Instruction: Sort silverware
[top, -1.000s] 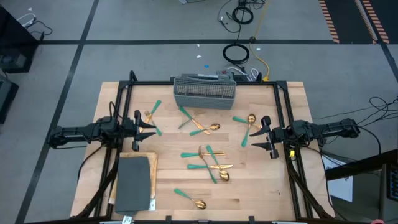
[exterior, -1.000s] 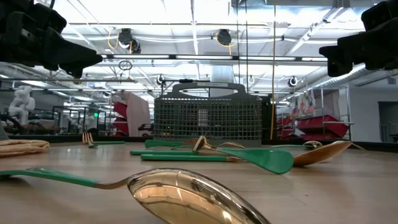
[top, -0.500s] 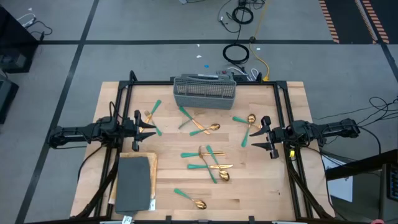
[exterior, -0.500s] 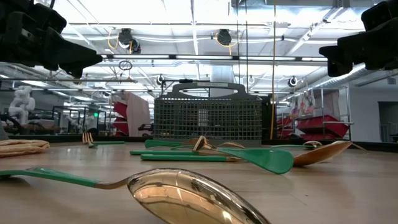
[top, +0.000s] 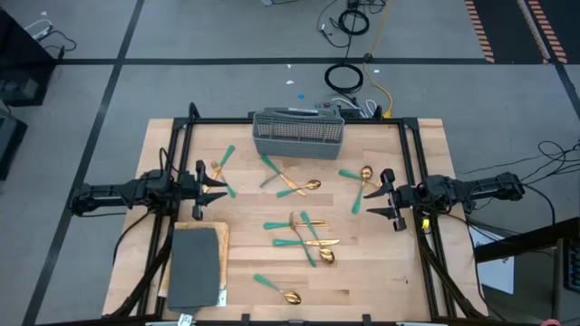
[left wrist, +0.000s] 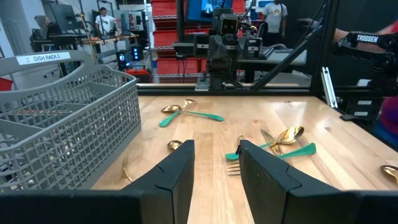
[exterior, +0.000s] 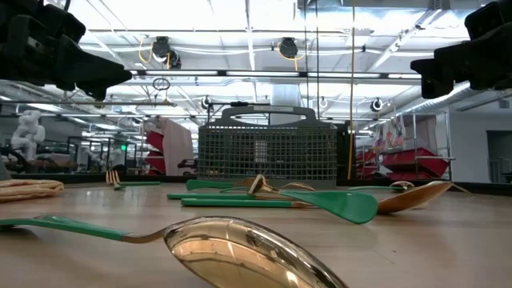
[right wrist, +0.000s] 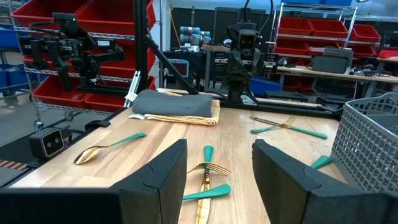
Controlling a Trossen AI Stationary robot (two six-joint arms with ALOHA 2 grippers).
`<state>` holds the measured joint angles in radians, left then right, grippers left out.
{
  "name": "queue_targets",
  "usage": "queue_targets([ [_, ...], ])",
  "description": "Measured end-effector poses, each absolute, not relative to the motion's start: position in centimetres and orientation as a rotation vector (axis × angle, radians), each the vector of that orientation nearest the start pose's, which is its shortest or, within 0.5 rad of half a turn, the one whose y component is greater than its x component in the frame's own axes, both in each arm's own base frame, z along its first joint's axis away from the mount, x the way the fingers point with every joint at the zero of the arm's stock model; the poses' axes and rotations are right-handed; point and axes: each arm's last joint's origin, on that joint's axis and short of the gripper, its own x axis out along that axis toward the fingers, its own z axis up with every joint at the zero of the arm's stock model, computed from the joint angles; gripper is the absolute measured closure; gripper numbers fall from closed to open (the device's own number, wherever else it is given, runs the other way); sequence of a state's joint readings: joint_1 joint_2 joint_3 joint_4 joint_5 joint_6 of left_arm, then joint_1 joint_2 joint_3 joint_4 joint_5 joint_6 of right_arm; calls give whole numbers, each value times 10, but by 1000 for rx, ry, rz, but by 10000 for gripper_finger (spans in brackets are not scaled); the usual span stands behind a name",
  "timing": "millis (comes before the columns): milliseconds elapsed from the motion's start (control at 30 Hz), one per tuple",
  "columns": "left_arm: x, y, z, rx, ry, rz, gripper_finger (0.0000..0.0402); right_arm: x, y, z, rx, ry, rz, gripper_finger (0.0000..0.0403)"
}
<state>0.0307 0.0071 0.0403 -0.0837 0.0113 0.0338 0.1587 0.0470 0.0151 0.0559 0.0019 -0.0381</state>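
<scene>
The silverware, gold heads on teal handles, lies scattered flat on the wooden table: a crossed heap at the centre [top: 304, 231], pieces before the caddy [top: 285, 178], a pair at far left [top: 224, 161], a spoon and fork at far right [top: 362, 177], and one spoon near the front [top: 276, 288]. The grey mesh caddy [top: 298, 133] stands at the far middle. My left gripper [top: 217, 184] hovers level at the table's left, open [left wrist: 216, 149]. My right gripper [top: 376, 201] hovers level at the right, open [right wrist: 219, 152]. Neither has anything between its fingers.
A folded grey cloth on a tan mat [top: 195, 264] lies at the near left corner. Black frame rails [top: 181, 136] run along the table's sides. Bare wood shows between the heaps. People stand in the room beyond, in the left wrist view.
</scene>
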Motion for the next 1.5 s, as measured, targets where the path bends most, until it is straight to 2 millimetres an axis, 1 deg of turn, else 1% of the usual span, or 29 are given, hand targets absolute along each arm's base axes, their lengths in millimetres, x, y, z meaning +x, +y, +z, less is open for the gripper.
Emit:
queue_targets([
  [1067,95,3,169,36,51,18,270,99,16,170,-36,-27,156,232],
  [1233,95,3,169,69,49,18,270,98,16,170,-36,-27,157,232],
  [1300,96,3,169,123,37,23,270,98,16,170,-36,-27,156,232],
  [1500,96,3,178,191,-51,37,270,98,16,170,-36,-27,157,232],
])
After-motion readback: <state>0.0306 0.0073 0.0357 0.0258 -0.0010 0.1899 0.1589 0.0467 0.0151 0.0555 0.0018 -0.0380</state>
